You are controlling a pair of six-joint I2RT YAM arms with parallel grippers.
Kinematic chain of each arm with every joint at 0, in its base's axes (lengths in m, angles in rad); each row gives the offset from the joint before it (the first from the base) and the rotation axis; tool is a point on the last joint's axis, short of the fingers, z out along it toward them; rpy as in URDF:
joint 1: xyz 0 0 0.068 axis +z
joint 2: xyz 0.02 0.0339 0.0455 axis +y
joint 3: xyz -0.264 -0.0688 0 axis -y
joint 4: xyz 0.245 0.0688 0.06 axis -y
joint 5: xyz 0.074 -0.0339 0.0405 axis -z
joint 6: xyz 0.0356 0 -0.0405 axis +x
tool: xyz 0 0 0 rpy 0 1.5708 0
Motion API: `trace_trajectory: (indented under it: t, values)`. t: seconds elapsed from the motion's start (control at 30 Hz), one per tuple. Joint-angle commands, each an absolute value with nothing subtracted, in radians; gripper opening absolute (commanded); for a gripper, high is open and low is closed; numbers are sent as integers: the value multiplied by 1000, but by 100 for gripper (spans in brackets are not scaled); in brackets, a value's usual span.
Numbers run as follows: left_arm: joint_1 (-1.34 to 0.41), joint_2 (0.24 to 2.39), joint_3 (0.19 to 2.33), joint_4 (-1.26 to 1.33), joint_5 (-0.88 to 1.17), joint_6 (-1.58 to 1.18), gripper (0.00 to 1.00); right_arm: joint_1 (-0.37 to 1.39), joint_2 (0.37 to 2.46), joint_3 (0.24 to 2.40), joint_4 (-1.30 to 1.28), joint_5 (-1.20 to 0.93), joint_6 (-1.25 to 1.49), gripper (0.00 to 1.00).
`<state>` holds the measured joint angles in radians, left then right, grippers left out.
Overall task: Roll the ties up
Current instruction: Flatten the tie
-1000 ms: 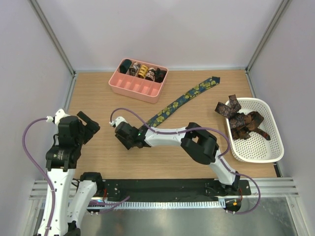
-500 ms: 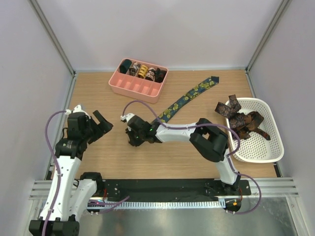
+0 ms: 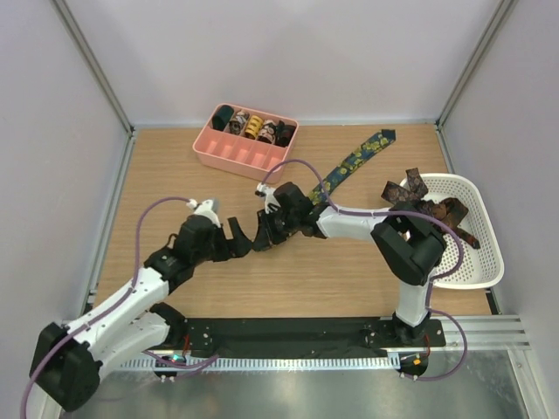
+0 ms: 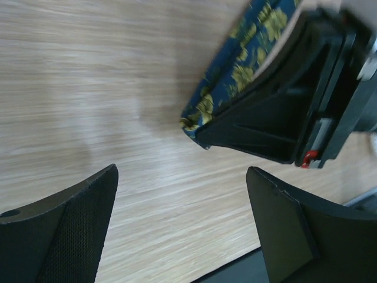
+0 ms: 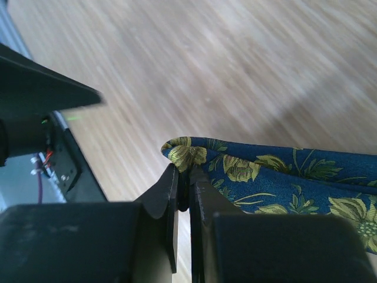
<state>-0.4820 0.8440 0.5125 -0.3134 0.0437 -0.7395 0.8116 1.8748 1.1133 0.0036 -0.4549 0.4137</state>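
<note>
A navy tie with yellow-green print lies diagonally on the wooden table, its pointed end at the back right. My right gripper is shut on its near end, which bunches up just past the fingertips in the right wrist view, tie, gripper. My left gripper sits just left of it, open with only bare table between its fingers. In the left wrist view the tie's pinched end and the right gripper are just ahead of my left gripper.
A pink tray at the back holds several rolled ties. A white basket at the right edge holds a heap of brown ties. Cables loop over both arms.
My right gripper shut on the tie's near end and drew it right and back. The left arm swung in from the far left to just beside it, opening a little wider.
</note>
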Motion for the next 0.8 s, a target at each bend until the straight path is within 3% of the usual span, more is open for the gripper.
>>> trace_trajectory:
  t: [0.0, 0.17, 0.43, 0.77]
  values:
    - [-642, 906, 473, -5, -61, -605, 91, 808, 1796, 1104, 6, -543, 391, 2]
    - [-742, 951, 400, 198, -118, -448, 97, 778, 1789, 1075, 31, -610, 423, 2]
    - [-742, 1069, 440, 238, -78, -252, 89, 752, 1798, 1035, 72, -687, 440, 2]
    - [-744, 1189, 471, 290, 146, -112, 80, 736, 1818, 1035, 72, -733, 442, 2]
